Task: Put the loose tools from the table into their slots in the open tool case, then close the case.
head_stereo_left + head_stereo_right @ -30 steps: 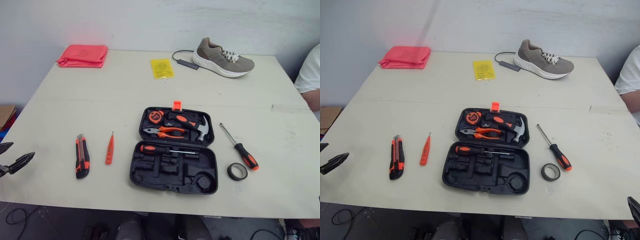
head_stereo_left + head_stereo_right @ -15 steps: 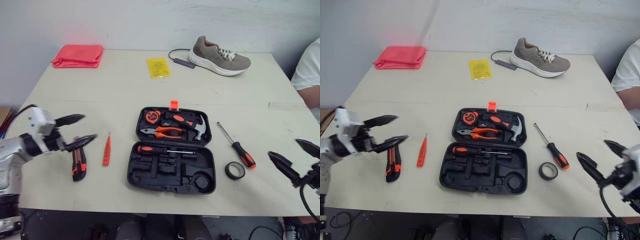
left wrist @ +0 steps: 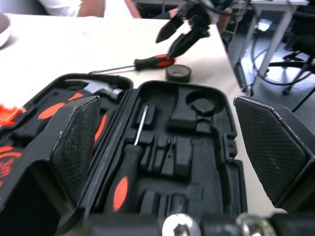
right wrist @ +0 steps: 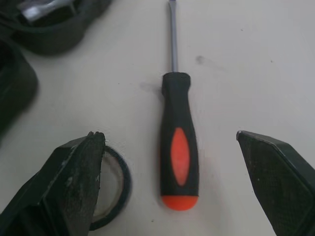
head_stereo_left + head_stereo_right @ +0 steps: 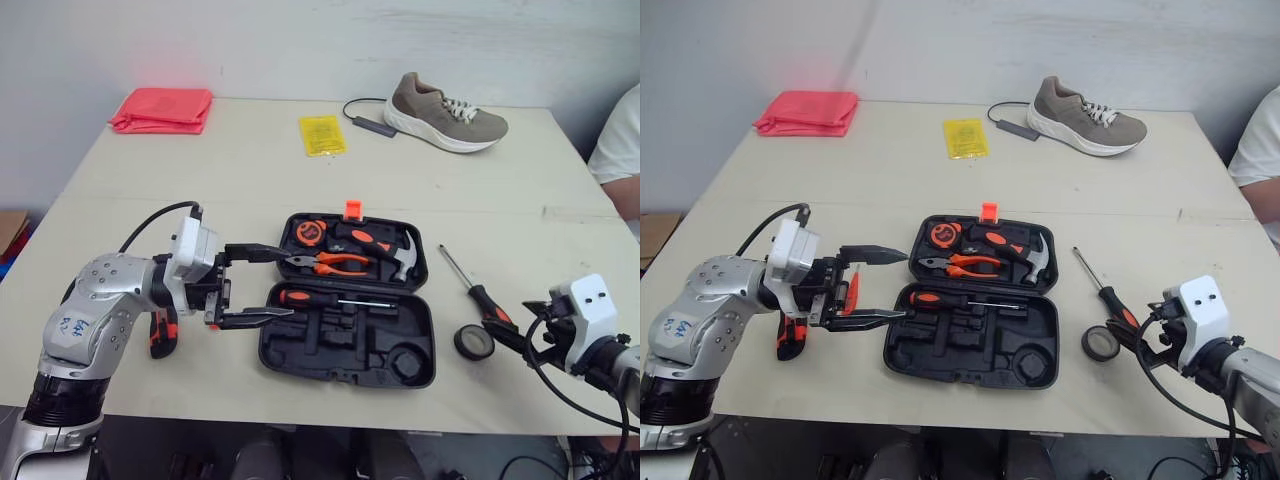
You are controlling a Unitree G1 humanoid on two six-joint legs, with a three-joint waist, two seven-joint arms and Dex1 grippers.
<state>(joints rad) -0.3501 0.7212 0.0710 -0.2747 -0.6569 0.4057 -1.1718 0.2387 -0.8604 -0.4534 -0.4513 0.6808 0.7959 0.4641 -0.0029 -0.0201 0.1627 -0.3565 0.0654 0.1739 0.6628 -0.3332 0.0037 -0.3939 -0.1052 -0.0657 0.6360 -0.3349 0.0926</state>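
Though broad — beige table (image 5: 250, 180) against white wall (image 5: 300, 40).

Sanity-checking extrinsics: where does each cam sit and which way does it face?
Head stereo: looks forward-down over the table; left arm, right arm show.
Left wrist: along the open left end effector, across the tool case, toward the right end effector.
Right wrist: down between its open fingers at the screwdriver and tape roll.
Shared: all views catch screwdriver and tape roll.
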